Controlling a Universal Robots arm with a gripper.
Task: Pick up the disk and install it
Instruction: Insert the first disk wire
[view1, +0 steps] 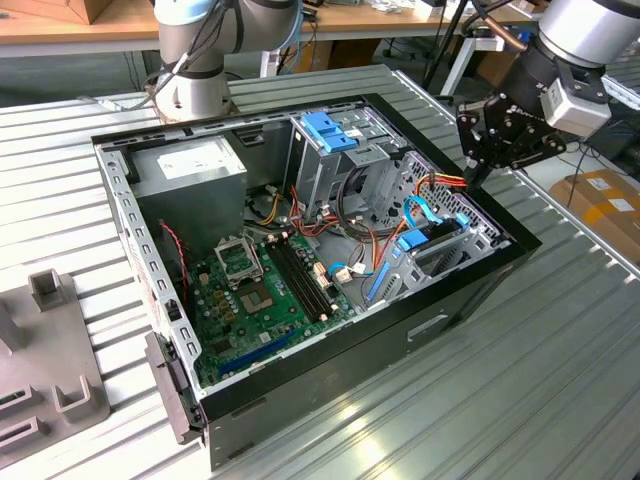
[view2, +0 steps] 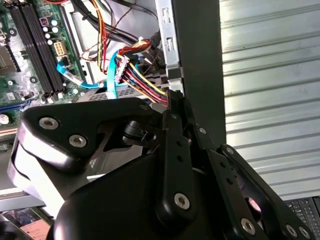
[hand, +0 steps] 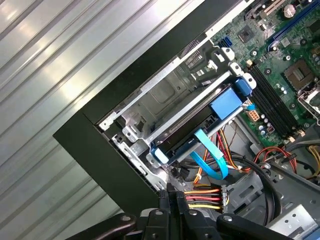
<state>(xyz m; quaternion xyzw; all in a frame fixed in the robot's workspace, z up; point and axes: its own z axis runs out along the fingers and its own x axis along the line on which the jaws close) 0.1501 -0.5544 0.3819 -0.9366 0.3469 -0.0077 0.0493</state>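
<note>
The disk (hand: 192, 129), a dark flat drive with bright blue side rails and a blue end tab, lies in the drive bay at the corner of the open computer case (view1: 440, 320). The exterior view has the disk (view1: 412, 241) low in the case's right end. My gripper (view1: 472, 170) hangs just above the case wall at that corner, apart from the disk. Its black fingers (hand: 172, 200) are closed on a bundle of red, yellow and black wires (view2: 145, 82). A thin blue flat cable (hand: 210, 156) loops beside the disk.
Inside the case are a green motherboard (view1: 255, 290), a grey power supply (view1: 190, 165) and a wider blue bracket on a silver cage (view1: 330, 130). The case rests on a ribbed metal table (view1: 520, 380). A grey fixture (view1: 45, 350) stands at the exterior view's left.
</note>
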